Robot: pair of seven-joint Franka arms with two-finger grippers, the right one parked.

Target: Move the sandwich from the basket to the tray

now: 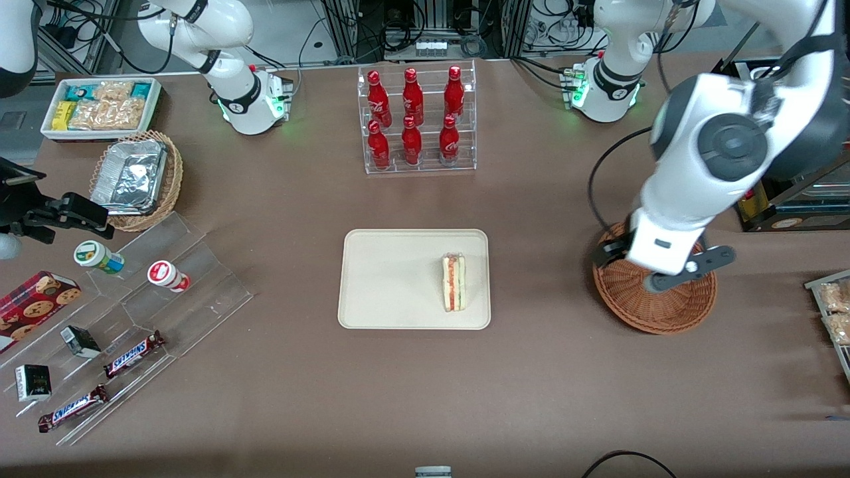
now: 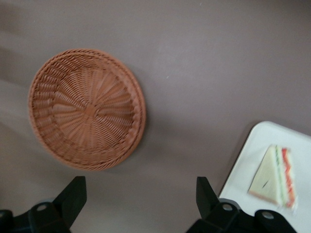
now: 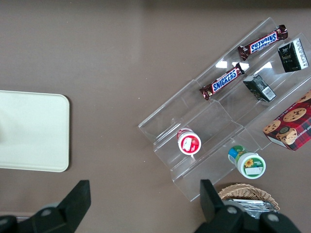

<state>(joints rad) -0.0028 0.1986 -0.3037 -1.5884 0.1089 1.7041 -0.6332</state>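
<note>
Hand: the hand (image 2: 141, 201) hangs above the table between the basket and the tray, its two black fingers (image 2: 73, 196) spread wide with nothing between them; in the front view the hand (image 1: 664, 265) is mostly covered by the white arm.
Basket: the basket (image 2: 86, 109) is round, shallow, of reddish-brown woven wicker with a spoked weave at its centre and a thick braided rim. Nothing lies in it. In the front view the arm covers part of the basket (image 1: 664, 312).
Table: the table (image 1: 544, 385) has a matte brown top.
Tray: the tray (image 1: 385, 279) is flat, cream, rectangular with rounded corners and a low rim, near the middle of the table.
Sandwich: the sandwich (image 1: 454, 282) is a pale bread wedge with orange-red and green layers showing. It lies on the tray close to the edge nearest the basket, well apart from the basket.
Bottles: six red bottles (image 1: 412, 116) stand in a clear rack, farther from the front camera than the tray.
Parked arm's end: a clear stepped stand (image 3: 218, 121) carries two Snickers bars (image 3: 222, 83), small dark boxes (image 3: 259, 88) and two round tubs (image 3: 189, 142). A red cookie box (image 3: 291, 124) lies beside them. A tan basket (image 1: 143, 182) holds a foil container (image 1: 131, 176), and a white bin (image 1: 103, 106) holds snack packets.
</note>
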